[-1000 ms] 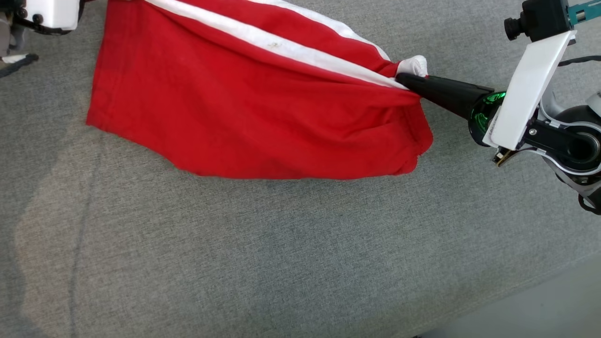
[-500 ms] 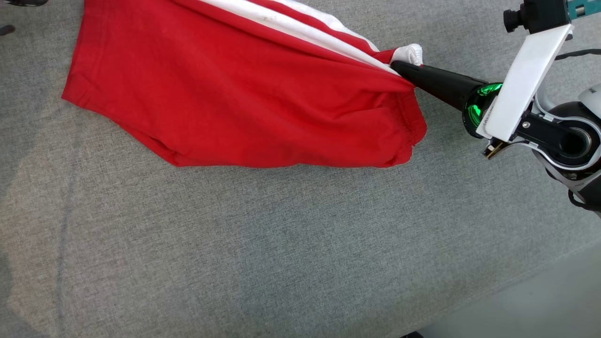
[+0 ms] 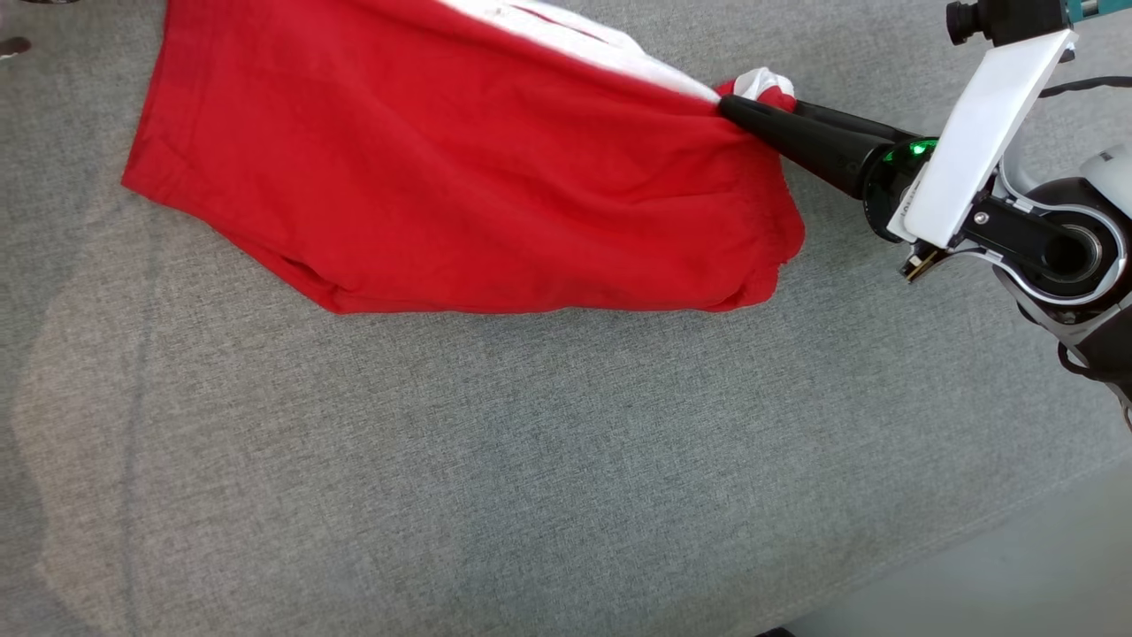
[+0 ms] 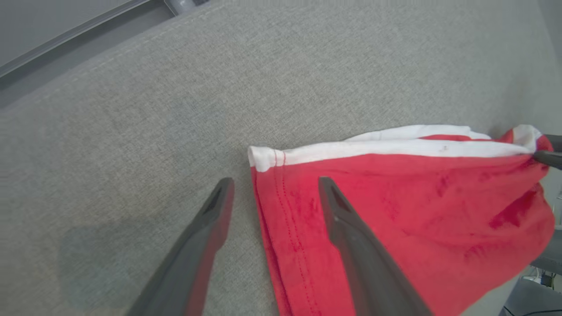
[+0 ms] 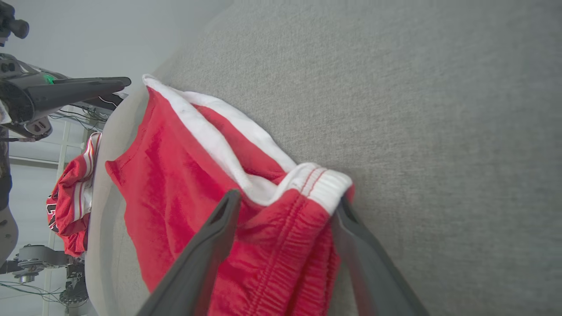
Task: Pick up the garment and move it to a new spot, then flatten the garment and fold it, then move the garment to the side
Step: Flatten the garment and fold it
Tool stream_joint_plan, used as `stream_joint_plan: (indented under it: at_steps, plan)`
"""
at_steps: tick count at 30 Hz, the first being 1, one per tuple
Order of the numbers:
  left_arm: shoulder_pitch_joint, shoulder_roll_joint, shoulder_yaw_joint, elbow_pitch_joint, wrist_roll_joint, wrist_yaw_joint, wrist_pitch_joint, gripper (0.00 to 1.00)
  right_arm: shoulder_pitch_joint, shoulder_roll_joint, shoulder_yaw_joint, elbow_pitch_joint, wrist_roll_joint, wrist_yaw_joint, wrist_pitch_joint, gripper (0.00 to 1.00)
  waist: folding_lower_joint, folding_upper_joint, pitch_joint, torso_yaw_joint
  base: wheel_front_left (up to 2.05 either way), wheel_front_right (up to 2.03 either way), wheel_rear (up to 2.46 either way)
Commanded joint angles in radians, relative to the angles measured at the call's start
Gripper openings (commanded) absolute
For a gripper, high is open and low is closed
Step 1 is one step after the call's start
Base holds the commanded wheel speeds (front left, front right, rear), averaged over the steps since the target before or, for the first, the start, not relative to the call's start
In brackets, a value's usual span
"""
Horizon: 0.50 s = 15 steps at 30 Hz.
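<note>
Snagging: shorts' (image 3: pixel 495 168) waistband (image 5: pixel 318 180) lay between the right gripper's (image 5: pixel 286 197) wide jaws; retreating might drag it.
Left gripper (image 4: pixel 275 180): jaws wide, straddling the hem (image 4: pixel 283 206); might rumple it.

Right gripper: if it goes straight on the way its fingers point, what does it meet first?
The shorts. The right gripper stands open with the waistband bunched between its jaws, so going on it would most likely push into that cloth at once.
</note>
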Motion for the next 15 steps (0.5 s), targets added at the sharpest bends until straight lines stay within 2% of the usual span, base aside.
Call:
stream_joint_plan:
  at_steps: [1,6,13,15]
  plan:
    - [-0.008,-0.004,0.004,0.006,-0.006,-0.003,-0.004,1.0,-0.008,-0.002,-0.004,0.006,-0.003,0.0,-0.007,1.0,0.0,0.0,-0.006,0.002,0.0,0.0,0.0]
    - [0.015,-0.007,0.009,0.021,-0.018,-0.023,-0.024,1.0,0.004,-0.016,-0.008,0.02,-0.016,0.0,-0.025,1.0,0.0,0.0,-0.037,0.014,0.0,0.0,0.0]
    - [0.108,0.021,0.004,0.001,-0.033,-0.071,-0.069,1.0,0.046,-0.05,-0.034,0.012,-0.02,0.0,-0.083,1.0,0.0,0.0,-0.098,0.028,0.0,0.0,0.0]
    - [0.146,0.034,0.003,-0.002,-0.05,-0.07,-0.072,1.0,0.058,-0.056,-0.04,0.002,-0.021,0.0,-0.098,1.0,0.0,0.0,-0.111,0.026,0.0,0.0,0.0]
